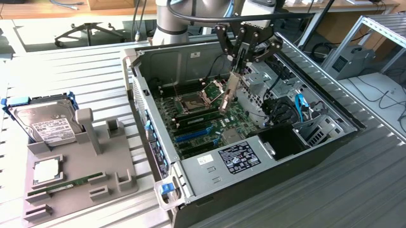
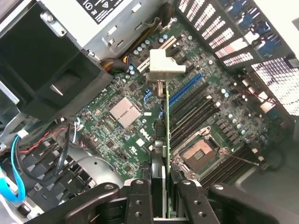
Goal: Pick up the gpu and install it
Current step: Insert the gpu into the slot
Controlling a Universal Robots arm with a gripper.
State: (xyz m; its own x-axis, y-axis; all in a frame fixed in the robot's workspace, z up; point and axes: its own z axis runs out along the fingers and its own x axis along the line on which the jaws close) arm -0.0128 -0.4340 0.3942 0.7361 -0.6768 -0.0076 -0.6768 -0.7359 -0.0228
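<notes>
Now the jaws clamp the gpu (image 1: 228, 92) by its upper edge, holding it upright, edge-on, just above the motherboard (image 2: 107, 140). It looks light and stiff but fragile: best held on the card's edges.

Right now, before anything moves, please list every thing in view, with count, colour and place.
computer case: one, grey, open, on the table
circuit board: one, green, inside the case
graphics card: one, silver and green, edge-on above the circuit board
holder: one, grey, beside the case, exterior view's left
hard drive: one, silver, in the holder
memory stick: one, green, lying in the holder
office chair: one, black, behind the table
arm: one, grey, behind the case
tool: one, black, shut on the graphics card
</notes>
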